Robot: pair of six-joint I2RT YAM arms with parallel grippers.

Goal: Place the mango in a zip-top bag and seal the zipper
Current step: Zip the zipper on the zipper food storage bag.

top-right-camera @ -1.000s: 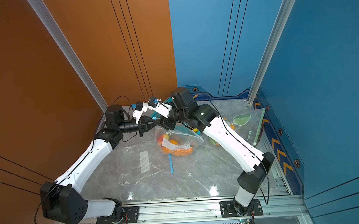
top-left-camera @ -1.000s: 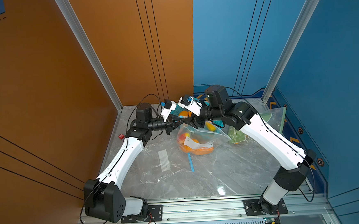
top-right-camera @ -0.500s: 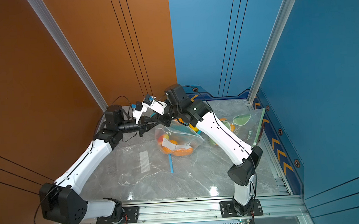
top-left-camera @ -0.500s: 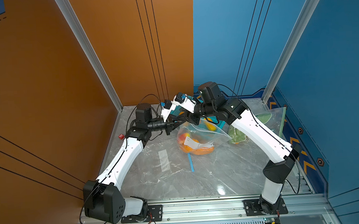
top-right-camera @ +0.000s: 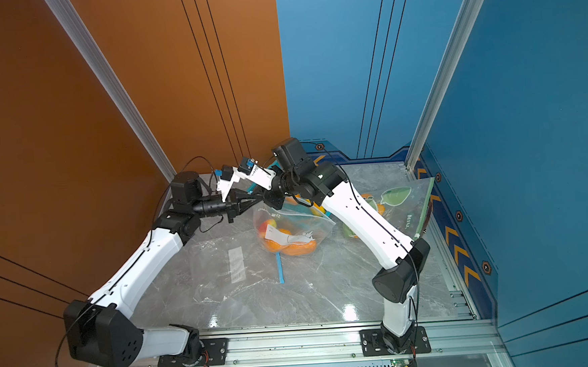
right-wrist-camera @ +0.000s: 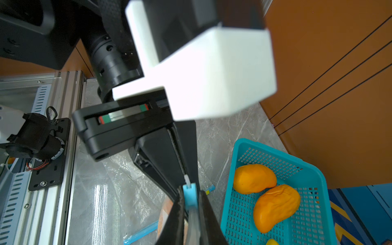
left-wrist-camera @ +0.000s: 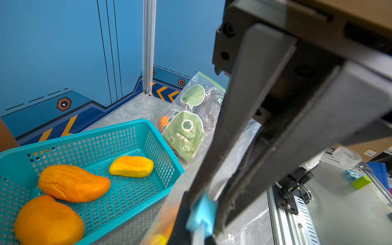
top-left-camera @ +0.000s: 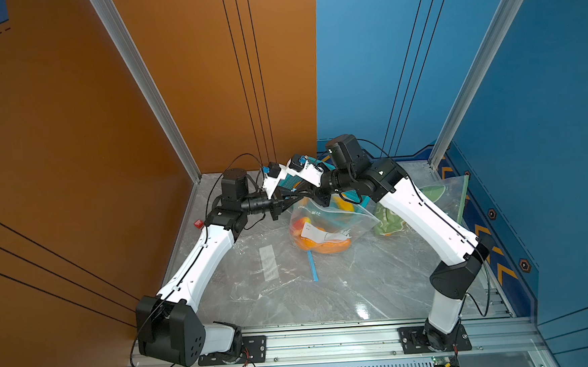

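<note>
**Inspector:** Surface and enclosure?

**Assistant:** Grey marble-pattern tabletop (top-left-camera: 344, 286), glossy, with one light glare near the front edge. The orange wall (top-left-camera: 72, 135) runs along the left edge and part of the far edge. The blue wall (top-left-camera: 365, 64) covers the rest of the far edge and the right edge. Aluminium posts (top-left-camera: 146, 85) stand at the far corners. A mounting rail (top-left-camera: 330, 339) along the front edge carries both arm bases.

**Inspector:** Task item?

**Assistant:** Mango (top-left-camera: 326, 248) is inside the zip-top bag (top-left-camera: 326, 221), toward the far middle of the tabletop. The bag is held up by its top edge, lower end down at the surface.

**Inspector:** End effectors?

**Assistant:** Left gripper (left-wrist-camera: 210, 203) is clamped on the bag's top edge. Right gripper (right-wrist-camera: 190, 191) is pinched on the blue slider (right-wrist-camera: 189, 197), just beside the left fingertips.

**Inspector:** Other items?

**Assistant:** Teal basket (left-wrist-camera: 161, 148) at the far edge, holding loose mangoes (left-wrist-camera: 72, 182). Green-printed bag (top-left-camera: 433, 196) leaning at the right edge. Flat clear bag (top-left-camera: 269, 262) lying left of centre. Small red object (top-left-camera: 199, 224) at the left edge, not identifiable.
</note>
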